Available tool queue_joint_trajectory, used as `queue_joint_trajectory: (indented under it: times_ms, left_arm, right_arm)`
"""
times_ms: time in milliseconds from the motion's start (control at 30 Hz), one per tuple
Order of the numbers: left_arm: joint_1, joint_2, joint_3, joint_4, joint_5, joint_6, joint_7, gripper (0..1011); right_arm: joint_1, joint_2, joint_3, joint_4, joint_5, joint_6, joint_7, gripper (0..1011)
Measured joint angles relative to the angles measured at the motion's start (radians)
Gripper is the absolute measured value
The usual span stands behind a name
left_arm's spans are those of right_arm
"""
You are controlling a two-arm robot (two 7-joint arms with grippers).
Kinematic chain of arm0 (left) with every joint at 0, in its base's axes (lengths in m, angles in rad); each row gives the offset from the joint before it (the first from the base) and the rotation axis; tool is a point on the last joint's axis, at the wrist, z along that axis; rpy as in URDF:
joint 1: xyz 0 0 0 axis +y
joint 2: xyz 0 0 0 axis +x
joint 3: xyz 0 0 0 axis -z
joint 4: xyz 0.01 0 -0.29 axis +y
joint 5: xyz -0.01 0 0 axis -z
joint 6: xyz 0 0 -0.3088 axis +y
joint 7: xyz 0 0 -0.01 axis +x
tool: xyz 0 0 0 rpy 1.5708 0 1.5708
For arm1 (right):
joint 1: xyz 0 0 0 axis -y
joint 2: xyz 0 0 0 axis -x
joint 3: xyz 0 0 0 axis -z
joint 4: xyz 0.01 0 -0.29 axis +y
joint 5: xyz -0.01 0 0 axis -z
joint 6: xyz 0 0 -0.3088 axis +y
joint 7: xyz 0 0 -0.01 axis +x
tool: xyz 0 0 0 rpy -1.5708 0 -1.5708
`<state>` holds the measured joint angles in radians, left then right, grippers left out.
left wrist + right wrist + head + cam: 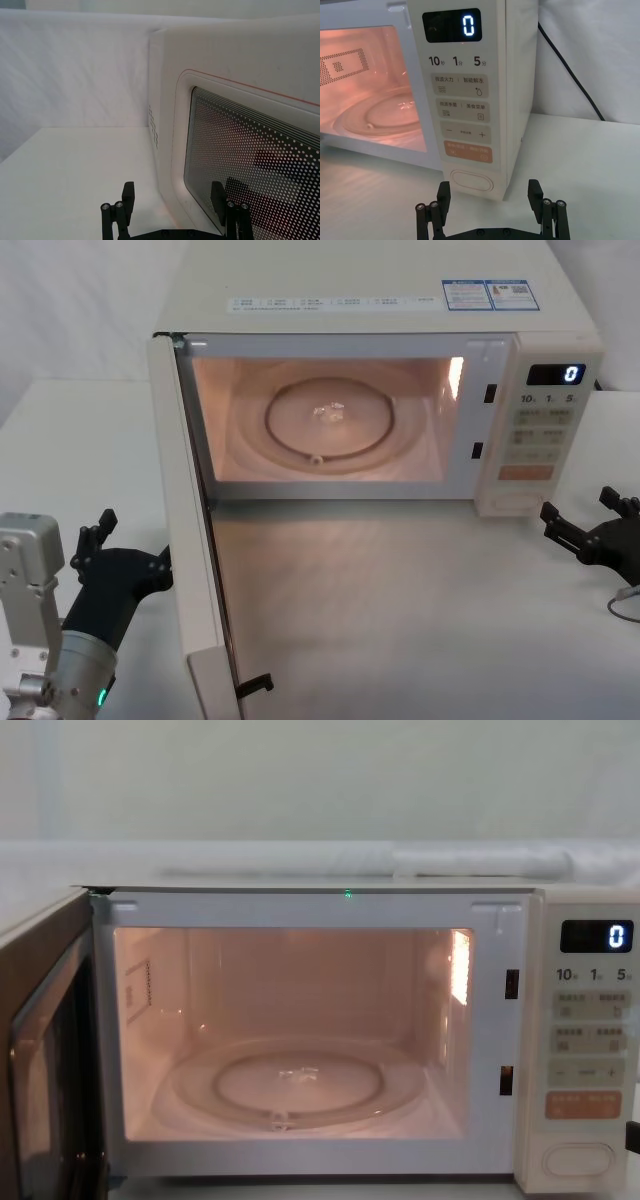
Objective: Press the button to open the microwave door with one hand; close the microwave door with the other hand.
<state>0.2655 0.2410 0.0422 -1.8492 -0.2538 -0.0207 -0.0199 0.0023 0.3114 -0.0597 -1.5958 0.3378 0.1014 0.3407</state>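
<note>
The microwave (380, 300) sits lit inside on the white table (420, 610), its glass turntable (330, 422) bare. The microwave door (190, 540) stands swung wide open toward the robot's left. The left gripper (125, 562) waits just outside that door, fingers spread apart. The right gripper (592, 525) hovers near the control panel (465, 90), fingers released, just short of the button (471, 180).

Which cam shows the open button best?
Right wrist view: the button sits large and unobstructed just ahead of the open right gripper. Head view shows it small and foreshortened; chest view, frontal near the corner; left wrist view faces the microwave door.
</note>
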Motion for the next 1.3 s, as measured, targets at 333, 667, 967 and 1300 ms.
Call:
queue_joint_trajectory:
  times_ms: [333,667,967,1300]
  left_arm:
    - [0.000,0.000,0.000,0.000,0.000,0.000,0.000,1001]
    - [0.000,0.000,0.000,0.000,0.000,0.000,0.000,1001]
    - [0.000,0.000,0.000,0.000,0.000,0.000,0.000,888]
    - [0.000,0.000,0.000,0.000,0.000,0.000,0.000,589]
  right_arm:
    - [0.000,0.000,0.000,0.000,0.000,0.000,0.000,1002]
    - [0.000,0.000,0.000,0.000,0.000,0.000,0.000,1002]
    - [0.000,0.000,0.000,0.000,0.000,0.000,0.000,1002]
    - [0.000,0.000,0.000,0.000,0.000,0.000,0.000,1002]
